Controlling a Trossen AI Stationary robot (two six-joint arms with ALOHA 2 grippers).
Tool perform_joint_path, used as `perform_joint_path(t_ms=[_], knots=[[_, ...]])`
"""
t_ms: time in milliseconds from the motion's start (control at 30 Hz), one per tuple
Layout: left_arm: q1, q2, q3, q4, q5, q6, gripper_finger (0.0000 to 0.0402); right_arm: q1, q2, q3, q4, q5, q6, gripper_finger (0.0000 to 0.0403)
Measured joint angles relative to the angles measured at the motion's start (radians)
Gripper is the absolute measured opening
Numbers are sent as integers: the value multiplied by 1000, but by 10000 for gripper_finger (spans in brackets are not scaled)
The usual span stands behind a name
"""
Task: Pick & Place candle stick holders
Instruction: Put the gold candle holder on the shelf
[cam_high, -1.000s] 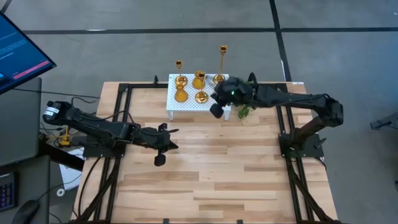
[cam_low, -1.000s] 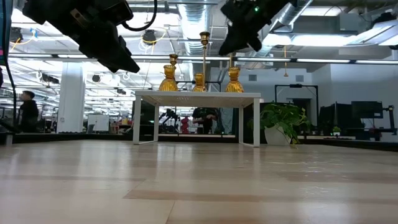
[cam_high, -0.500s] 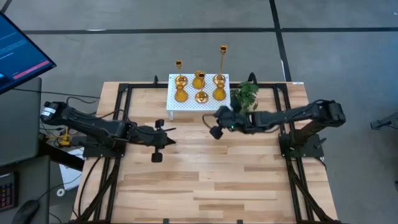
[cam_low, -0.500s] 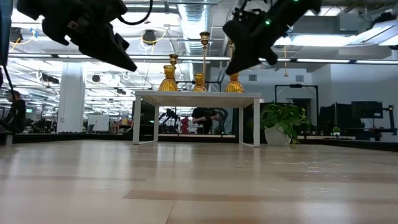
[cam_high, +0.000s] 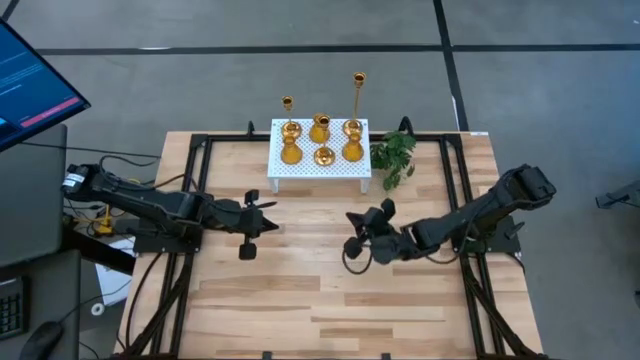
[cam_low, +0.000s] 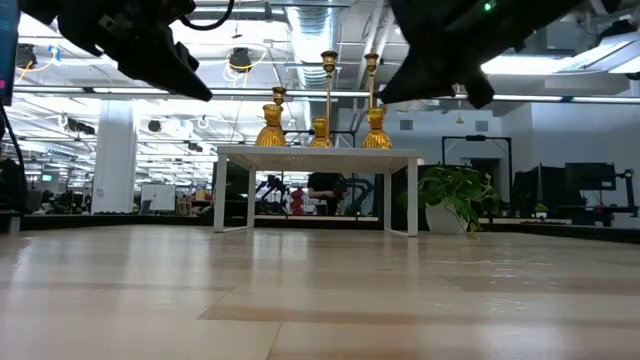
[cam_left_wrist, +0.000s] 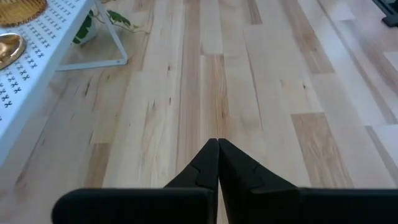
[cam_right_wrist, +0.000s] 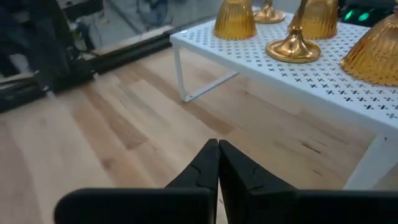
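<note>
- Counter (cam_high: 330, 300): pale wood planks, framed by dark rails along both sides; the near half is bare boards.
- Right gripper (cam_high: 352, 247): over the middle of the counter, near side of the white stand and apart from it. Its wrist view shows the jaws pressed tip to tip, holding nothing; it faces the stand.
- Left gripper (cam_high: 246, 248): over the counter left of centre, roughly level with the right gripper and well apart from it. Jaws closed together, empty, bare boards beyond them in its wrist view.
- White stand (cam_high: 318, 170): perforated top on thin wire legs, at the far middle of the counter, beyond both grippers.
- Candle stick holders (cam_high: 322, 155): shiny gold, all upright, none held. On the stand: a squat bell-shaped one at the left (cam_high: 290, 152), a tall thin-stemmed one with a round foot at the middle (cam_high: 324, 156), a bell-shaped one at the right (cam_high: 352, 150), and more behind them toward the far edge (cam_high: 319, 128).
- Two more tall thin-stemmed holders: a shorter one at the stand's far left corner (cam_high: 287, 104), the tallest at its far right (cam_high: 358, 82); whether their feet rest on the stand or just behind it cannot be told.
- Green plant (cam_high: 392, 155): leafy sprig just beside the stand's right end.
- Screen (cam_high: 25, 85): lit blue, off the counter's far left corner.
</note>
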Motion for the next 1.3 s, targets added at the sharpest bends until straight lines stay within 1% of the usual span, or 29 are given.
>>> perform_joint_path(t_ms=[67, 133, 333, 433, 533, 600, 667, 767, 867, 1000, 1100, 1200, 1300], knots=[[0, 0, 0, 2, -1, 0, 7, 14, 35, -1, 55, 61, -15, 0], [0, 0, 0, 3, -13, 6, 7, 5, 83, 2, 169, 92, -57, 0], [0, 0, 0, 3, -125, 10, 8, -96, 291, 0, 565, 68, -226, 0], [0, 0, 0, 2, -183, 35, 8, -153, 371, 0, 793, 70, -367, 0], [0, 0, 0, -2, -222, 41, 8, -200, 430, 0, 1014, 107, -560, 0], [0, 0, 0, -7, -229, 43, 8, -230, 455, 0, 1140, 119, -688, 0], [0, 0, 0, -6, -230, 43, 8, -259, 470, 2, 1245, 111, -780, 0], [0, 0, 0, -6, -232, 43, 8, -301, 485, 2, 1332, 47, -858, 0], [0, 0, 0, -6, -233, 43, 8, -348, 485, 2, 1359, -23, -858, 0], [0, 0, 0, -6, -233, 43, 8, -404, 486, 2, 1375, -38, -853, 0], [0, 0, 0, -6, -233, 44, 8, -439, 486, 3, 1402, -88, -851, 0], [2, 0, 0, -6, -233, 43, 8, -463, 486, 30, 1387, -112, -837, 0], [2, 0, 0, -6, -233, 43, 8, -475, 485, 82, 1320, -122, -837, 0]])
